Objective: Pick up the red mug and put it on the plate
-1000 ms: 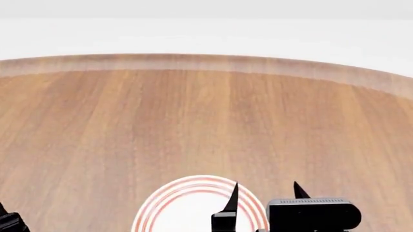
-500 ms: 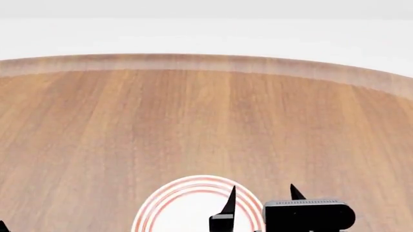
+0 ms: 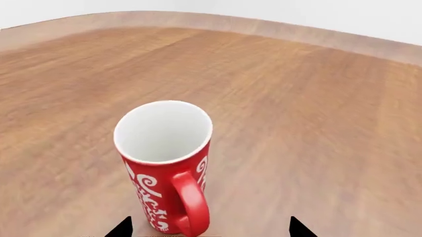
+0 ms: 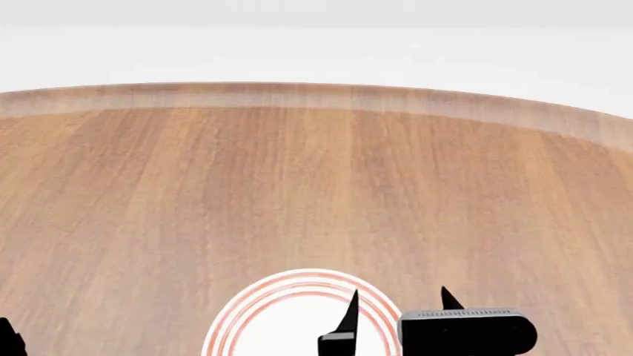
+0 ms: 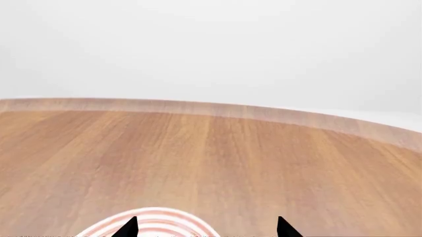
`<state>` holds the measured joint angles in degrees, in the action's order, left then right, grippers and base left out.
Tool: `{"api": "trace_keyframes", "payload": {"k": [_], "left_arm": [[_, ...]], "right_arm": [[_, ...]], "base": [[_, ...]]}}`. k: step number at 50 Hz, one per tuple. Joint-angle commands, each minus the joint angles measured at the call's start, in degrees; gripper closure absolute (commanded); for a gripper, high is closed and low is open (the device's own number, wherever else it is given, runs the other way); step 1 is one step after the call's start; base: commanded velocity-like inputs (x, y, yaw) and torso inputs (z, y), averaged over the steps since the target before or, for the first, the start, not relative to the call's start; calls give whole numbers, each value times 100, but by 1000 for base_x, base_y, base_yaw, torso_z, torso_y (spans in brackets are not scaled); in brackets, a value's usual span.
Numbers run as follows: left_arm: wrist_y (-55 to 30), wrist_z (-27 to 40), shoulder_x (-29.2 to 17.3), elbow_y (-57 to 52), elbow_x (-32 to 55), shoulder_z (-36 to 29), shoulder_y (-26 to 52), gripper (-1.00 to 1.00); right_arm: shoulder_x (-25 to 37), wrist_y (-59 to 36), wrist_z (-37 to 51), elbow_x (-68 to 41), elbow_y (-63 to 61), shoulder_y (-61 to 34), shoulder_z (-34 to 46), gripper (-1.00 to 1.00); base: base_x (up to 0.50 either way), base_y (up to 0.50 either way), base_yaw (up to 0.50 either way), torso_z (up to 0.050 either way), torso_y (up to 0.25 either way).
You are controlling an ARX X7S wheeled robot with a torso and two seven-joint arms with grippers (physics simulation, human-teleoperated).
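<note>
The red mug (image 3: 165,163) with white floral pattern stands upright on the wooden table in the left wrist view, white inside, its handle (image 3: 191,207) turned toward the camera. My left gripper (image 3: 207,228) is open, its two black tips wide apart, with the mug's base and handle just in front of and between them, not gripped. The mug is out of the head view. The white plate with red rings (image 4: 259,315) lies at the bottom of the head view and in the right wrist view (image 5: 158,219). My right gripper (image 4: 399,310) (image 5: 206,227) is open and empty over the plate's right side.
The round wooden table (image 4: 296,185) stretches ahead to its curved far edge (image 4: 316,95), with white floor beyond. A bit of my left arm (image 4: 8,337) shows at the head view's lower left corner.
My right gripper has sunk a little lower in the head view and shifted slightly left. My left arm has dropped lower at the lower left corner. The plate has not moved.
</note>
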<state>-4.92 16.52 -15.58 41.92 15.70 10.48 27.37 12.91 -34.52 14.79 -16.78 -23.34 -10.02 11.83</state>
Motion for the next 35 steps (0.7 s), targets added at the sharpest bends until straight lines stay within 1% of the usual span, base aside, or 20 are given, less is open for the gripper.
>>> {"api": "trace_keyframes", "payload": {"k": [1, 6, 11, 20, 35], "left_arm": [[793, -354, 9, 1655, -132, 171, 614, -100], [1091, -407, -23, 2176, -137, 205, 782, -100], [1657, -592, -51, 3227, -237, 159, 1199, -100], [1673, -666, -39, 3287, -376, 182, 1310, -100], [1693, -729, -13, 3295, -621, 424, 1358, -100]], "right_arm": [[-96, 93, -124, 63, 63, 37, -103, -100], [-85, 115, -113, 65, 69, 47, -77, -100], [-81, 186, -108, 84, 116, 67, -37, -100], [-60, 227, -90, 71, 137, 88, -17, -100], [-39, 284, -74, 36, 252, 58, 4, -100]], "base": [[0, 0, 0, 0, 0], [0, 0, 0, 0, 0], [0, 0, 0, 0, 0], [0, 0, 0, 0, 0], [0, 0, 0, 0, 0]]}}
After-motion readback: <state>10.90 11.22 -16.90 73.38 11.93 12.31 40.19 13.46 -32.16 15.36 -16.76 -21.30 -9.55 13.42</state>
